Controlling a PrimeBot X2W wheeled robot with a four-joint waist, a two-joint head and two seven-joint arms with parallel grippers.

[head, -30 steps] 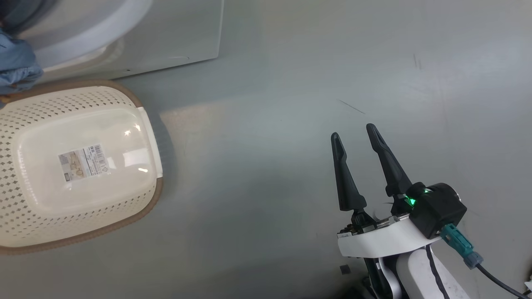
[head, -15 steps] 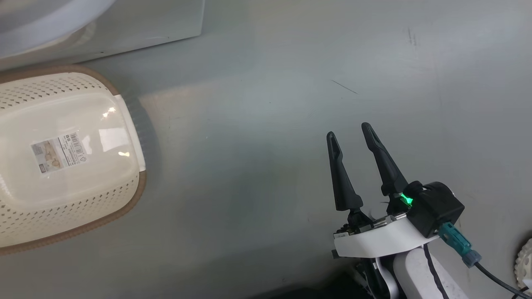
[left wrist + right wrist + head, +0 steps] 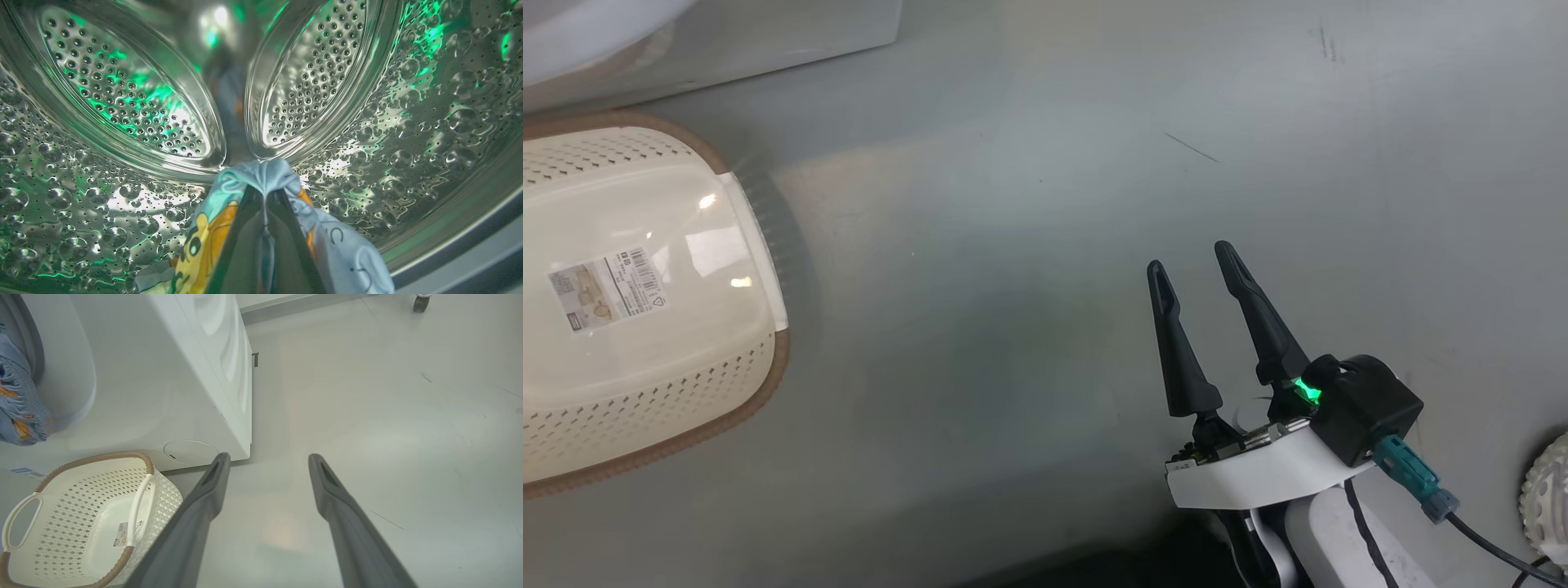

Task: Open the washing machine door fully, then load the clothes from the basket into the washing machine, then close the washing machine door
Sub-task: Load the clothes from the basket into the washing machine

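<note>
basket (image 3: 686,400) left, beside washing machine (image 3: 768,33), only its label inside | left gripper (image 3: 265,194) inside drum (image 3: 122,94), clenched on clothes (image 3: 261,173) | risk: cloth trails over the opening's lip; releasing too shallow leaves it draped, door would trap it | right gripper (image 3: 1189,256) right, splayed wide, holding nothing

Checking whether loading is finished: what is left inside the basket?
The basket holds just its label sticker on a bare bottom, nothing else. One corner is hidden behind a finger of the right gripper.
</note>
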